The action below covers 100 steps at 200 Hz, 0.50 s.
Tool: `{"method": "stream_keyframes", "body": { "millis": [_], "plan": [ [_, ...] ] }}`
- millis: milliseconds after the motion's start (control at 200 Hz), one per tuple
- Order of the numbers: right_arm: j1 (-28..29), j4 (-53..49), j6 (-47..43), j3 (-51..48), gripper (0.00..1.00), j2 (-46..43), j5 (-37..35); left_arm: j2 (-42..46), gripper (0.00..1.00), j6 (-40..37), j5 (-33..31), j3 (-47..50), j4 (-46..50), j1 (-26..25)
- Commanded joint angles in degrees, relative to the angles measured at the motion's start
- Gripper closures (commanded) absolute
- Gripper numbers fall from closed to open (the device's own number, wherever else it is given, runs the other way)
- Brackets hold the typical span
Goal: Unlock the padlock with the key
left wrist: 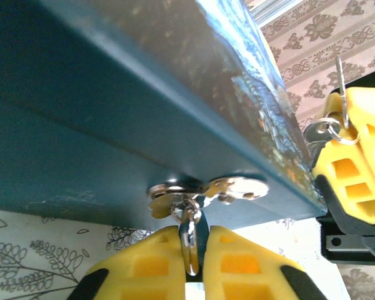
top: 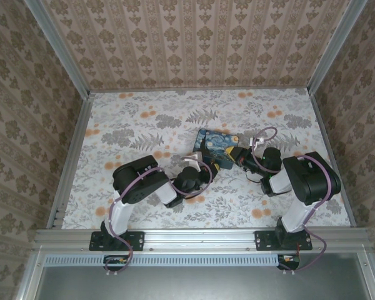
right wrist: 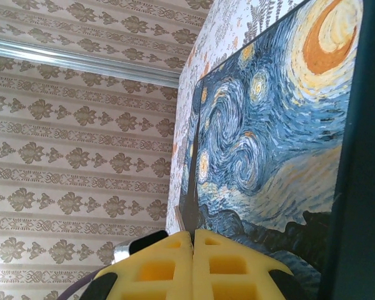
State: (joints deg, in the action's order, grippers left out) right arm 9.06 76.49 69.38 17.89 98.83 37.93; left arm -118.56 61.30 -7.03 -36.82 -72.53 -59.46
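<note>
**Padlock hanging at the box hasp, pinched by the left claw**

Padlock (left wrist: pixel 189 239) sits at the lower middle of the left wrist view. Its long axis runs up and down in the frame: the thin shackle is on top and goes through the metal hasp (left wrist: pixel 232 186), and the dark body points down. The left gripper (left wrist: pixel 197 231) has its two yellow pads closed on it from both sides, so most of the body is hidden and I cannot tell where the keyhole faces.

I count one padlock, two keys, one box and two grippers. One key (right wrist: pixel 190 209) is a thin blade that points up in the frame, clamped between the tightly closed pads of the right gripper (right wrist: pixel 192 235). In the left wrist view its key ring (left wrist: pixel 330 130) hangs at the right edge, apart from the padlock.

The box (top: pixel 222 145), printed with a starry-night painting, lies at the middle of the flowered table (top: pixel 144 119). Both grippers meet at its lower edge in the top view, the left one lower left, the right one lower right. The teal side of the box stands just above the padlock.
</note>
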Motion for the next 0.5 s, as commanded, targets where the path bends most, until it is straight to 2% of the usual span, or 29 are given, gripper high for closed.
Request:
{"method": "stream_keyframes", "body": {
  "millis": [0,220,495],
  "plan": [
    [-0.2,-4.2,0.6,-1.5,1.0,-1.3,1.4,-0.4,1.0,0.5,0.0,0.6,-1.3,0.7],
    [0.1,-13.1,-1.5,-3.3,1.0,-13.6,3.1,1.9,1.0,1.1,-0.3,2.3,-1.3,1.6],
    [2.2,-35.6,-8.4,-6.1,1.0,-34.1,2.5,4.8,1.0,2.5,0.2,5.3,-1.3,3.4]
  ]
}}
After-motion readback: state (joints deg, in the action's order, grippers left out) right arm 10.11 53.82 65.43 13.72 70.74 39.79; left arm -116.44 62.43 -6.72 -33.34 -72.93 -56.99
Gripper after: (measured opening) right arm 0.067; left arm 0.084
